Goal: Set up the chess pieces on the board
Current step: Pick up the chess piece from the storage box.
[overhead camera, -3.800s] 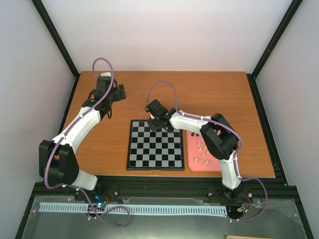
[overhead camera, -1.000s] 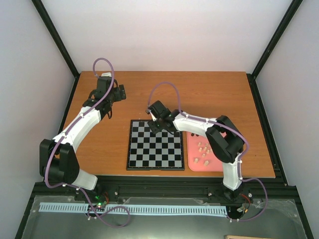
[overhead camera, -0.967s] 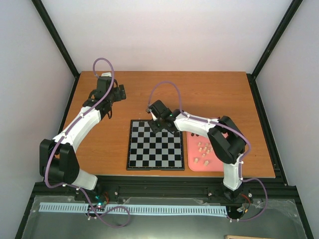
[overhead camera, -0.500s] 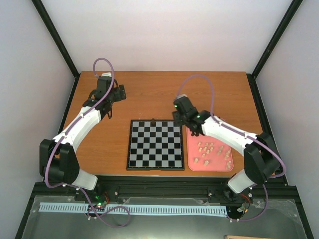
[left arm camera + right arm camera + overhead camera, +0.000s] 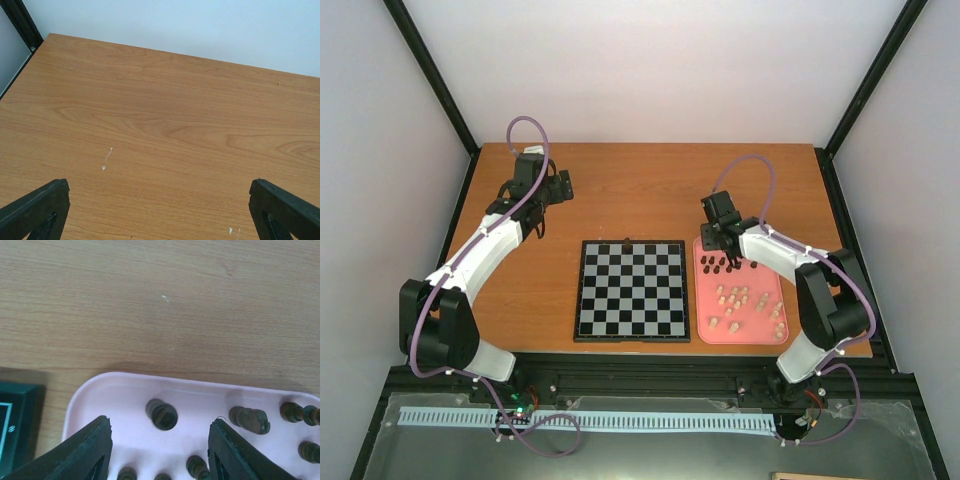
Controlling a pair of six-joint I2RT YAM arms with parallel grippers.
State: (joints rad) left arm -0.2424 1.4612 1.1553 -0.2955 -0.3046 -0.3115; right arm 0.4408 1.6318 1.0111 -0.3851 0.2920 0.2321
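**Desk:** What fills the frame?

**Photographer:** An orange-brown wooden table [image 5: 650, 190]; at its near middle lies the flat black-and-silver checkered chessboard [image 5: 631, 290]; just beside it on the right sits a pink rounded plastic tray [image 5: 699, 300].

**Desk:** And the arms?

**Photographer:** The left gripper [image 5: 560, 185] hangs over the far-left part of the table, well apart from the board; its wrist view shows the black fingers [image 5: 40, 205] spread wide over bare wood, gripping nothing. The right gripper [image 5: 720, 238] hovers above the tray's far-left corner; its jaws stand wide apart and hold nothing.

**Desk:** Where are the pieces?

**Photographer:** Nearly all are in the tray; the dark brown chess figures [image 5: 715, 265] cluster along its far end; the pale beige wooden figures [image 5: 745, 300] are scattered across its middle and near end. In the right wrist view several dark pieces show in the gap between the parted fingers, the largest clear of both. One small dark shape [image 5: 626, 241] stands at the board's far edge; too small to identify.
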